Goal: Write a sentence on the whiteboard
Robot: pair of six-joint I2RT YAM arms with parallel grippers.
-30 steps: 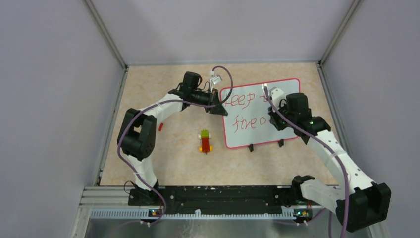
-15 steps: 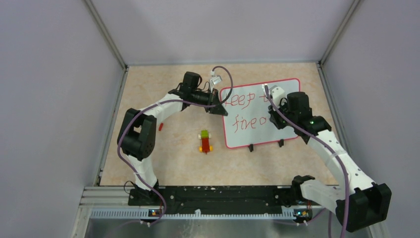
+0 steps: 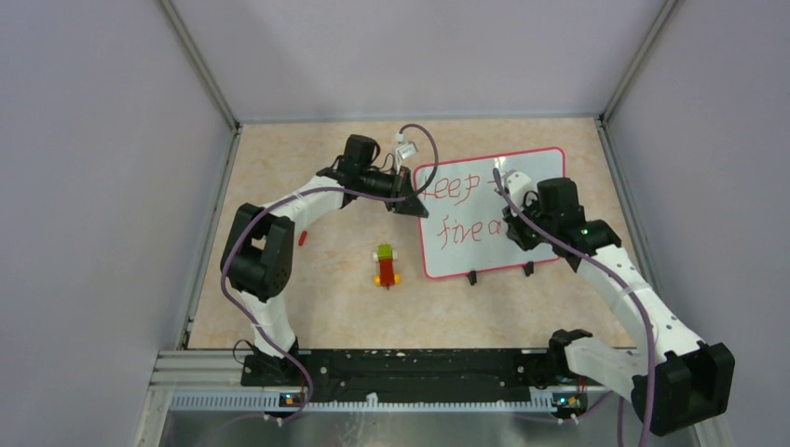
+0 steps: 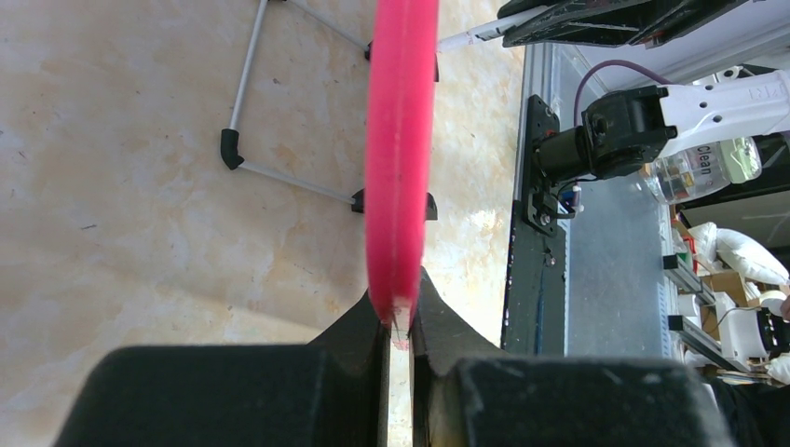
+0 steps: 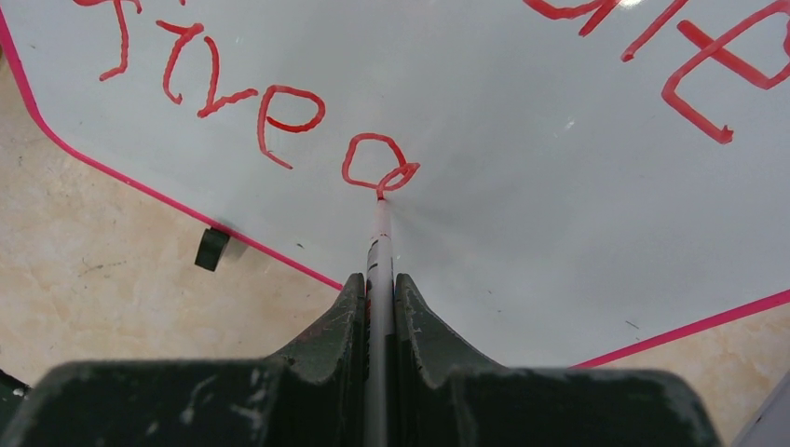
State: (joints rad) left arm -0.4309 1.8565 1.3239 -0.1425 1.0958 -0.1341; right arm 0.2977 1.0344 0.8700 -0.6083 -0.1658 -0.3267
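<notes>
The whiteboard (image 3: 466,253), white with a red-pink rim, lies tilted at the table's right. It carries red writing: "keep" on top and "five" below. My left gripper (image 3: 410,207) is shut on its left edge; the left wrist view shows the pink rim (image 4: 401,140) wedged between the left gripper's (image 4: 399,326) fingers. My right gripper (image 3: 515,231) hangs over the board's lower middle, shut on a thin white marker (image 5: 380,251). The marker's red tip touches the board (image 5: 559,214) at a small closed loop (image 5: 373,166) just right of "five". The right gripper (image 5: 377,289) clamps the barrel tightly.
A small toy of green, yellow and red blocks (image 3: 386,265) stands left of the board. A little red piece (image 3: 303,237) lies near the left arm. Two black clip feet (image 3: 472,277) (image 3: 528,269) sit on the board's near rim. Grey walls enclose the table.
The right gripper has shifted slightly left and toward me with the marker, and the loop after "five" has gained a stroke. The left arm has not moved.
</notes>
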